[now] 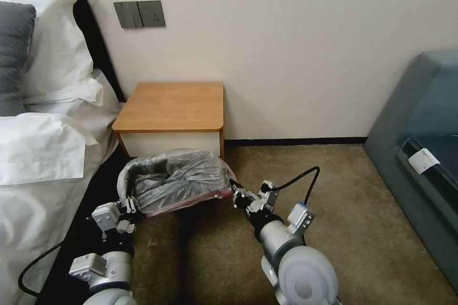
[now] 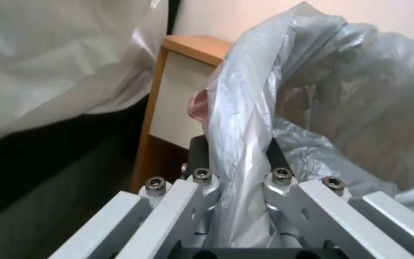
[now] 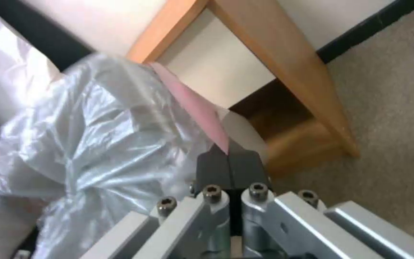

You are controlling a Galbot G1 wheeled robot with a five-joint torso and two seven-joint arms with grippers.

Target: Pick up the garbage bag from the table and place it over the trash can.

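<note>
Both grippers pinch the garbage bag (image 1: pixel 177 178) by its edge: the left gripper (image 1: pixel 130 208) has its fingers (image 2: pixel 198 153) closed on a fold of grey plastic at the bag's left end, and the right gripper (image 1: pixel 237 194) has its dark pads (image 3: pixel 228 169) pressed together on the pinkish-red rim band at the right end. Stretched between them, the bag hangs open and crumpled (its mouth facing up and toward the robot) low in front of the table (image 1: pixel 171 105), hiding the lower part of the white drawer front. Whether the trash can sits beneath the plastic cannot be told. White bed linen (image 1: pixel 43 147) lies just left of the bag, brown carpet (image 1: pixel 334 228) spreads below and to the right, and a grey sofa (image 1: pixel 420 152) stands well apart on the right.
</note>
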